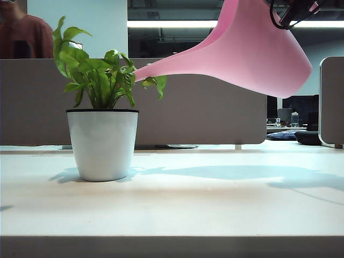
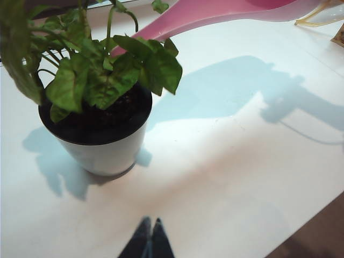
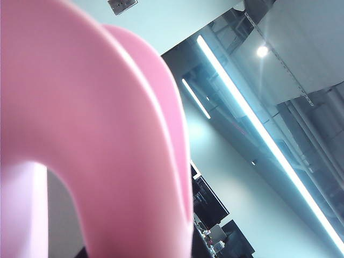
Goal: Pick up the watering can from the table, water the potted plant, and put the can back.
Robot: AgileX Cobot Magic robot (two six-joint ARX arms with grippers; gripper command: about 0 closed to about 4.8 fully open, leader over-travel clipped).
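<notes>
The pink watering can [image 1: 252,51] hangs tilted in the air at the upper right, above the table [image 1: 215,204]. Its long spout reaches left and its tip is among the leaves of the potted plant [image 1: 102,142]. My right gripper [image 1: 294,12] is at the top right edge and is shut on the watering can. In the right wrist view the can's curved handle [image 3: 107,134] fills the left half of the picture and hides the jaws. The left wrist view shows the plant [image 2: 97,80], dark soil and the spout [image 2: 215,13] above it. My left gripper [image 2: 151,221] is shut and empty, over the table near the pot.
A grey partition [image 1: 204,118] runs behind the table. A person in dark red [image 1: 24,35] stands behind it at the left. Dark items [image 1: 309,137] lie at the back right. The table's front edge [image 1: 172,236] is near the camera.
</notes>
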